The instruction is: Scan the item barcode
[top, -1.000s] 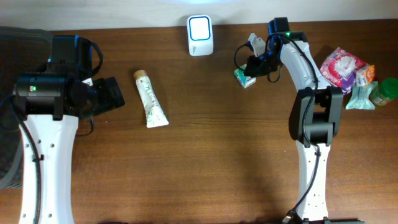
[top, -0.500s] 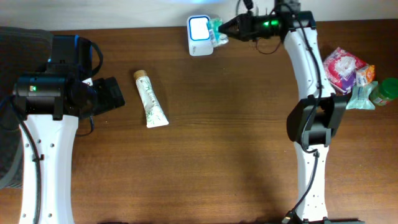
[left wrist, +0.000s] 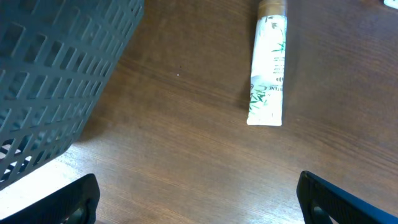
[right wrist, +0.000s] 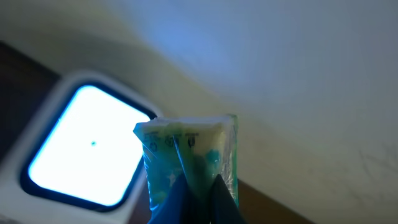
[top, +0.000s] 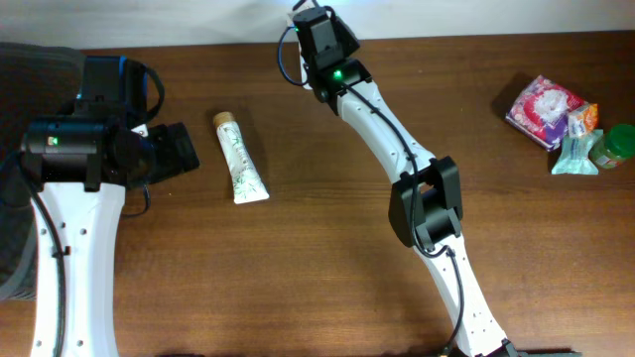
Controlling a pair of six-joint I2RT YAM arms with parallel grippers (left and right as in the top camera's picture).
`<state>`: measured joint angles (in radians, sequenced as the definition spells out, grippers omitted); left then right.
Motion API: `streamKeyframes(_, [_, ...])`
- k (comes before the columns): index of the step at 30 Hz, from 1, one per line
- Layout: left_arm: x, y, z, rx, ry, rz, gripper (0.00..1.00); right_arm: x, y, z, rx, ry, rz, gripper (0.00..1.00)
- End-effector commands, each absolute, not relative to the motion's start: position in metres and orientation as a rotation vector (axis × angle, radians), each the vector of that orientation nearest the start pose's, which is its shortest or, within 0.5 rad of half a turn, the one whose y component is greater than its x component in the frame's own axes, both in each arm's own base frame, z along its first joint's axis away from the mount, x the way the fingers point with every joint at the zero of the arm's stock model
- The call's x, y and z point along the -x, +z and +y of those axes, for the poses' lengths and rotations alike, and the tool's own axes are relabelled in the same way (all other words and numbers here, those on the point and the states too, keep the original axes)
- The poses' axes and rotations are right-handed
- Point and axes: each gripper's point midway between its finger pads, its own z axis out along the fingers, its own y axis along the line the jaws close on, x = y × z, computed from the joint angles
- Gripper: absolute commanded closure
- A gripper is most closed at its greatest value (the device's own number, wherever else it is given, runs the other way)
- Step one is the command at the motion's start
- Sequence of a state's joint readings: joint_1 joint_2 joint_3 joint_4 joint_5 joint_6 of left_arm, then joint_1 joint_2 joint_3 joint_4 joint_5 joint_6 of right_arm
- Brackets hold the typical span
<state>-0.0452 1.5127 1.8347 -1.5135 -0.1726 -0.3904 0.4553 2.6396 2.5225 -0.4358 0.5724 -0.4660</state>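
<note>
Held item: packet (right wrist: 189,152), small, glossy green-and-white plastic, printed symbols along its top edge; upright, lower end pinched in the right gripper (right wrist: 198,190).
Fixed item: barcode scanner (right wrist: 81,152), white housing, lit rectangular window; just left of the gripper's fingertips.

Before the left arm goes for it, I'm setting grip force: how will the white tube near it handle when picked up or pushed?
The tube looks soft-walled, so it probably dents under a squeeze. Its flat crimped end likely stops it rolling far. It seems light and may slide on the smooth table.
</note>
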Motion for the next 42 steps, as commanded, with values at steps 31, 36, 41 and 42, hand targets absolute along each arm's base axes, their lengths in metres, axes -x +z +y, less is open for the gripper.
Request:
streamKeyframes(31, [-0.308,0.29,0.017,0.535,0.114,2.662,0.01,-0.503,0.2,0.151,0.077,0.737,2.717,0.01])
streamKeyframes(36, [-0.308,0.29,0.017,0.535,0.115,2.662,0.01,-0.468,0.147,0.337,0.558,0.756,2.606,0.08])
streamKeyframes(41, [-0.308,0.29,0.017,0.535,0.114,2.662,0.01,-0.45,0.093,0.401,0.598,0.687,2.594,0.26])
streamKeyframes(42, [-0.308,0.29,0.017,0.535,0.114,2.662,0.01,-0.449,0.084,0.405,0.609,0.687,2.6,0.3])
